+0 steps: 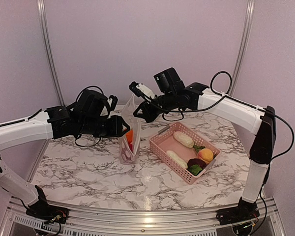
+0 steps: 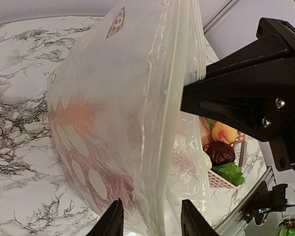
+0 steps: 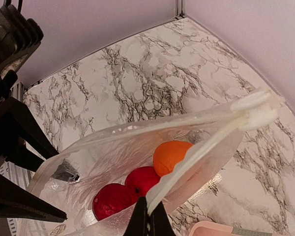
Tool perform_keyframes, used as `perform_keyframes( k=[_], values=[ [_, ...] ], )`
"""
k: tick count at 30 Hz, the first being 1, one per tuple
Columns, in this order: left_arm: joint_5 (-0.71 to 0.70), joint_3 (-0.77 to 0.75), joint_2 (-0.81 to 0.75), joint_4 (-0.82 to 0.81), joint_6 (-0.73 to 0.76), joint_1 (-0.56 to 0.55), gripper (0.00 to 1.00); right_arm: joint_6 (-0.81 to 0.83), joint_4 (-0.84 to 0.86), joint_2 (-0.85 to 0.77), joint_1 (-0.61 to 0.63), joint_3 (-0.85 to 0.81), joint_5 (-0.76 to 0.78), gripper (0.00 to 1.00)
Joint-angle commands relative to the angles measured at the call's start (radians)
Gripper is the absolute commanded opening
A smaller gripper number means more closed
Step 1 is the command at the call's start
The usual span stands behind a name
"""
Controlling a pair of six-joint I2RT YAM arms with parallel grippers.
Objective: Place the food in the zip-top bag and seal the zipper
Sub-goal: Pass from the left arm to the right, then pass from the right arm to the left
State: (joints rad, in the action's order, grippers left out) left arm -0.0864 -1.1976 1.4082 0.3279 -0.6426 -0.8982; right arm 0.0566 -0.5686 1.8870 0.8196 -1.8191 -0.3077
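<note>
The zip-top bag (image 1: 129, 147) stands upright between the two grippers, its mouth open. It holds an orange piece (image 3: 171, 155) and two red pieces (image 3: 110, 200). My right gripper (image 3: 148, 220) is shut on the near zipper strip (image 3: 201, 152) of the mouth and holds it up; it also shows in the top view (image 1: 139, 114). My left gripper (image 2: 152, 222) is open, its fingers (image 2: 112, 222) straddling the bag's side edge (image 2: 157, 123) without pinching it. It sits left of the bag in the top view (image 1: 125, 129).
The pink basket (image 1: 160, 147) stands right of the bag. It holds two white oblong pieces (image 1: 183, 139), a peach piece (image 1: 205, 155), a dark purple piece (image 1: 195, 162) and a green leafy piece (image 1: 195, 170). Marble table and walls surround the scene.
</note>
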Motion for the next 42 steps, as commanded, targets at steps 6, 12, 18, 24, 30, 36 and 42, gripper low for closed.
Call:
perform_keyframes(
  k=[6, 12, 18, 24, 30, 36, 42],
  values=[
    [-0.094, -0.042, 0.001, 0.096, -0.013, -0.009, 0.03, 0.005, 0.019, -0.014, -0.012, -0.013, 0.016, 0.0],
    [-0.203, -0.054, -0.016, 0.103, 0.023, -0.01, 0.0, 0.096, 0.001, -0.062, -0.027, 0.038, -0.084, 0.0],
    [-0.226, -0.057, -0.005, 0.083, 0.045, -0.009, 0.0, 0.247, -0.008, -0.192, -0.036, 0.155, -0.236, 0.19],
    [-0.213, -0.054, -0.005, 0.059, 0.052, -0.01, 0.0, 0.316, -0.036, -0.284, -0.083, 0.249, -0.249, 0.33],
    [-0.212, -0.063, -0.007, 0.059, 0.066, -0.009, 0.0, 0.395, -0.096, -0.333, -0.157, 0.329, -0.206, 0.41],
    [-0.204, -0.071, -0.007, 0.055, 0.075, -0.009, 0.0, 0.407, -0.091, -0.345, -0.304, 0.42, -0.064, 0.42],
    [-0.197, -0.063, -0.013, 0.049, 0.081, -0.01, 0.0, 0.393, -0.063, -0.284, -0.375, 0.479, 0.128, 0.42]
  ],
)
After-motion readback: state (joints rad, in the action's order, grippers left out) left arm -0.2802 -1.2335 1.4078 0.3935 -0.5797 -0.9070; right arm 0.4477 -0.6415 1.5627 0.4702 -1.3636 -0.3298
